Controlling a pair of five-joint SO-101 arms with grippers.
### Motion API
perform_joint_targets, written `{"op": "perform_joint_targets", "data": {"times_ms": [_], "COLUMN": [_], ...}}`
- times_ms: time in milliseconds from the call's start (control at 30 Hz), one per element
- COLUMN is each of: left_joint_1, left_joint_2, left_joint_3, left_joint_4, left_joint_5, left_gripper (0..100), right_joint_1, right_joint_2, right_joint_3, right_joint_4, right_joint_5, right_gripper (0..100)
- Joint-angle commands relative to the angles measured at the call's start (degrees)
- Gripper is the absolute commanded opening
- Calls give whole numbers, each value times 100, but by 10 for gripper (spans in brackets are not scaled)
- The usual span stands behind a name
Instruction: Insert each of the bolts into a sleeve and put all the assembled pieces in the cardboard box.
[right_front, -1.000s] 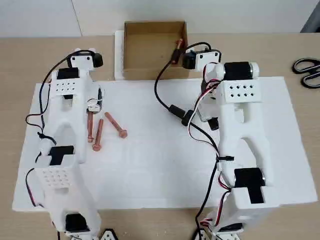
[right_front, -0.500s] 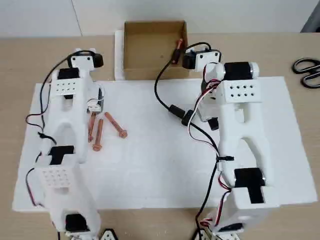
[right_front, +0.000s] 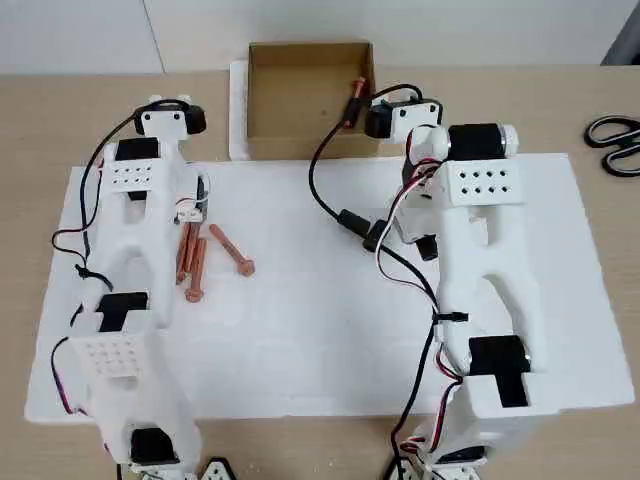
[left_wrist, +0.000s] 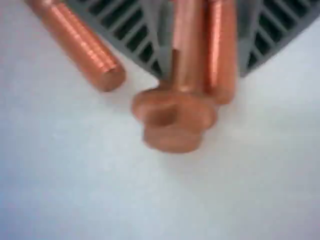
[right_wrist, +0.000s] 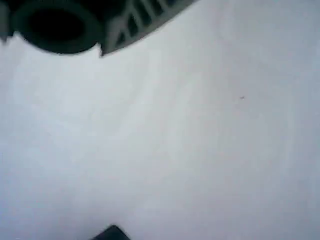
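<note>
On the foam (right_front: 320, 330), the left hand (right_front: 188, 222) sits low over two bolts (right_front: 197, 266) lying touching; a third bolt (right_front: 232, 251) lies just beside. I cannot tell either hand's grip. Best take one bolt alone, by its shank. The right hand (right_front: 425, 243) hangs by a black sleeve (right_wrist: 55, 27). Farthest, the box (right_front: 300, 48) holds one assembled piece (right_front: 355, 100).
</note>
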Motion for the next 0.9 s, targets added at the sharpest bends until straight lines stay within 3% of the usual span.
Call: {"op": "perform_joint_targets", "data": {"times_ms": [0,600,867], "left_joint_1": [176,281,290], "left_joint_2": [-62,624,431], "left_joint_3": [4,4,-4], "left_joint_4": [-123,-484,-466], "left_joint_5": [-35,-9,-9], "left_gripper": [86,85,6], "right_joint_1": [-13,-13,-13], "right_joint_2": [-338,-338,-338], "right_joint_3": [-18,-18,-18], "right_joint_4": [40,40,40], "right_joint_5": [-70,-70,-62], "right_gripper": [4,4,4]}}
